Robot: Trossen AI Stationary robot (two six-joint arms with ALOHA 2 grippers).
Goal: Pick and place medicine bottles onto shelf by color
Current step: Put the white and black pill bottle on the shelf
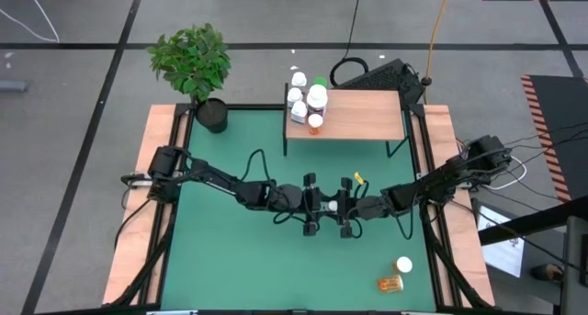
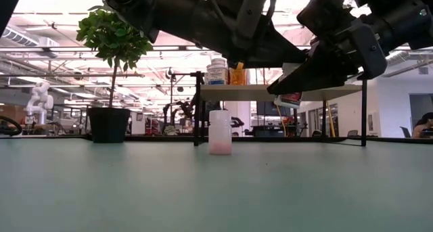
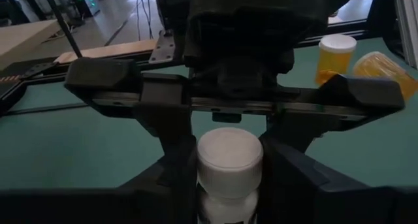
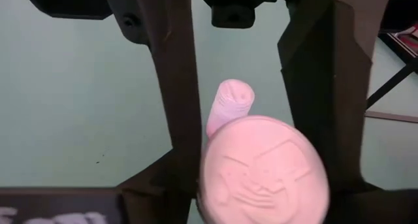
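A white pill bottle (image 3: 230, 155) is up in the air at the mat's middle, between both grippers, which face each other. My left gripper (image 1: 322, 205) and my right gripper (image 1: 336, 205) are both shut on it. Its embossed cap face (image 4: 261, 168) is turned up. A second white bottle (image 2: 220, 132) stands upright on the green mat below them and also shows in the right wrist view (image 4: 230, 100). The shelf (image 1: 363, 118) stands at the far edge, with several bottles (image 1: 299, 95) on its left end. My left gripper pinches the bottle just below the cap (image 3: 225, 201) between its two fingers, coming level from the table's left. The bottle is lifted clear of the mat, cap end up. My right gripper's fingers (image 3: 175, 145) stand against the two sides of the bottle below the cap (image 3: 202, 159), coming level from the table's right. The cap face is turned up.
Two amber bottles sit at the mat's near right: one upright with a white cap (image 1: 404, 264), one lying down (image 1: 390, 283). A potted plant (image 1: 195, 62) stands at the far left corner. Wooden rails (image 1: 138, 214) run along both sides of the mat.
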